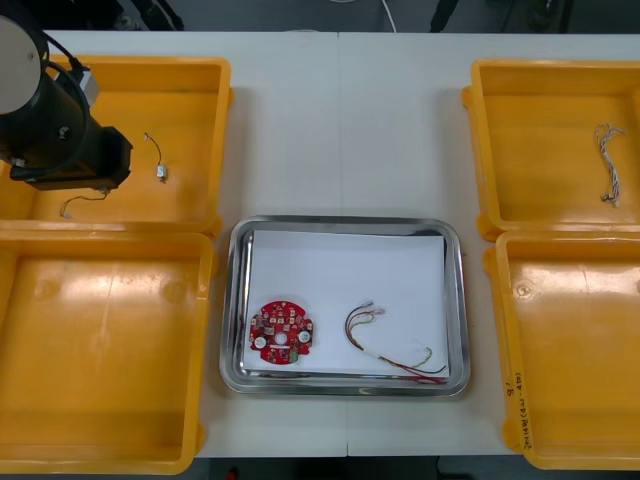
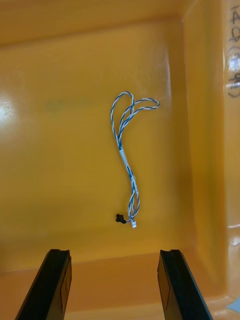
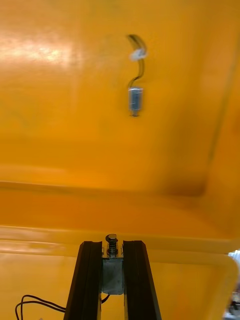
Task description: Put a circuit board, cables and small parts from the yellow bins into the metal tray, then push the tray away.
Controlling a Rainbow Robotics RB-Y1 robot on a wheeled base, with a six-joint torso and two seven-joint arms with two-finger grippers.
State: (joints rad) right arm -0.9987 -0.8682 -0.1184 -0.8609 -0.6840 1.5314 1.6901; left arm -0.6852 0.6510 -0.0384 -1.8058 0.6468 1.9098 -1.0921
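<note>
Over yellow bins (image 1: 150,62): left end effector (image 3: 112,246) grips silvery, black-wired small metal part (image 3: 113,274); right end effector (image 2: 114,254) open.

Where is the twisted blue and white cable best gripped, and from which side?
Grip the cable at its straight, sleeved middle, from above, right gripper fingers astride: it lies flat on the yellow bin floor, clear of the walls. The left gripper, over its far bin, holds a small metal part.

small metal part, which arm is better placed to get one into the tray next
Left. The left gripper is shut on a small metal part over the far left bin. The right gripper is open above the blue and white cable.
</note>
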